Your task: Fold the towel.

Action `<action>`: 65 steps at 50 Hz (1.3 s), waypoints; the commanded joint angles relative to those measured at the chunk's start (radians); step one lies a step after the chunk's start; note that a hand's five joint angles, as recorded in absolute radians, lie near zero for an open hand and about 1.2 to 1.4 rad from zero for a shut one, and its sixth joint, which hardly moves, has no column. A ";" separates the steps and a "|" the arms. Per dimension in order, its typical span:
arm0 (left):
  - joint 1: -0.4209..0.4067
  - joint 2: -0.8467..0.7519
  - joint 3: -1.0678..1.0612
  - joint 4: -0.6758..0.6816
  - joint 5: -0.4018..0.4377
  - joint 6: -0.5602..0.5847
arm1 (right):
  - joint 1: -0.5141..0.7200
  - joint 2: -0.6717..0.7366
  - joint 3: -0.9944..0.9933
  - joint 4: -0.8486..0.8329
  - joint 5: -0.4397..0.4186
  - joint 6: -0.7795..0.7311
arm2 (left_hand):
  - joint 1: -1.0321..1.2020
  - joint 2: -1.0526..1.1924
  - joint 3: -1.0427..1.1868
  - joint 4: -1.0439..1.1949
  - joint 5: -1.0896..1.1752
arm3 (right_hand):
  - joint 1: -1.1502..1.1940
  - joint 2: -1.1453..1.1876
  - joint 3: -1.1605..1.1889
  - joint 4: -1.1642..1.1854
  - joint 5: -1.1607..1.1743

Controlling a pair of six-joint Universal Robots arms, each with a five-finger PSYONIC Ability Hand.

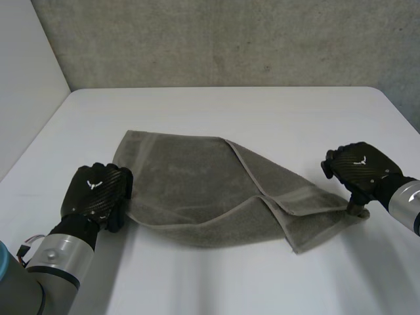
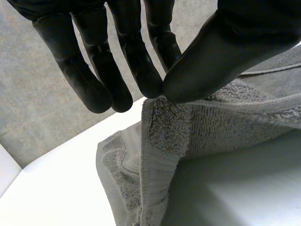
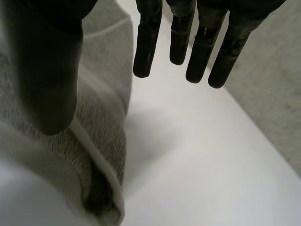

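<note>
As the grey-brown terry towel (image 1: 190,184) stretches between them on the white table (image 1: 216,111), the left hand (image 1: 97,190) pinches its corner; the right hand (image 1: 359,165) moves straight-fingered above the opposite end.

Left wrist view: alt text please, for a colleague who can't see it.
The left hand pinches a grey towel at its edge between thumb and fingertip. The towel droops in folds from the pinch over the white table, a concrete wall beyond.
</note>
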 commanded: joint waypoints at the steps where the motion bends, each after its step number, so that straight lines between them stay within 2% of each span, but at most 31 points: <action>1: 0.001 -0.002 0.000 0.001 0.000 -0.001 | 0.062 -0.108 0.077 -0.065 -0.008 0.058 | -0.004 -0.112 -0.147 -0.117 -0.266 | -0.043 -0.066 -0.056 -0.051 -0.019; 7: 0.001 -0.002 0.000 0.002 0.000 -0.003 | 0.124 -0.186 0.116 -0.052 -0.001 0.056 | -0.004 -0.112 -0.147 -0.117 -0.266 | -0.013 -0.036 -0.026 -0.021 0.010; 12: 0.001 -0.002 0.000 0.002 -0.002 -0.003 | 0.172 -0.214 0.126 0.027 -0.007 0.049 | -0.004 -0.112 -0.147 -0.117 -0.266 | 0.013 -0.010 0.000 0.005 0.037; 19: 0.001 0.000 0.000 0.002 -0.003 -0.004 | 0.180 -0.185 0.120 0.189 -0.008 -0.019 | -0.004 -0.112 -0.147 -0.117 -0.266 | 0.169 0.146 0.156 0.161 0.192; 25: 0.004 0.000 0.000 0.002 -0.002 -0.004 | 0.186 -0.133 0.119 0.318 -0.005 -0.111 | -0.004 -0.112 -0.147 -0.117 -0.266 | 0.142 0.120 0.130 0.134 0.166; 29: 0.004 0.000 -0.001 0.002 -0.002 -0.004 | 0.184 -0.094 0.117 0.335 -0.001 -0.137 | -0.004 -0.112 -0.147 -0.117 -0.266 | 0.095 0.072 0.082 0.087 0.119; 38: 0.005 0.000 0.000 0.002 -0.002 -0.004 | 0.184 0.022 0.109 0.243 -0.002 -0.126 | -0.004 -0.112 -0.147 -0.117 -0.266 | -0.089 -0.112 -0.102 -0.097 -0.066; 52: 0.005 0.004 -0.001 0.002 -0.003 -0.004 | 0.170 0.094 0.080 0.047 0.012 -0.028 | -0.004 -0.112 -0.147 -0.117 -0.266 | -0.113 -0.136 -0.126 -0.121 -0.090; 65: 0.005 0.004 -0.001 0.002 -0.003 -0.004 | 0.183 0.110 0.080 -0.090 0.101 0.023 | -0.004 -0.112 -0.147 -0.117 -0.266 | -0.087 -0.110 -0.100 -0.095 -0.063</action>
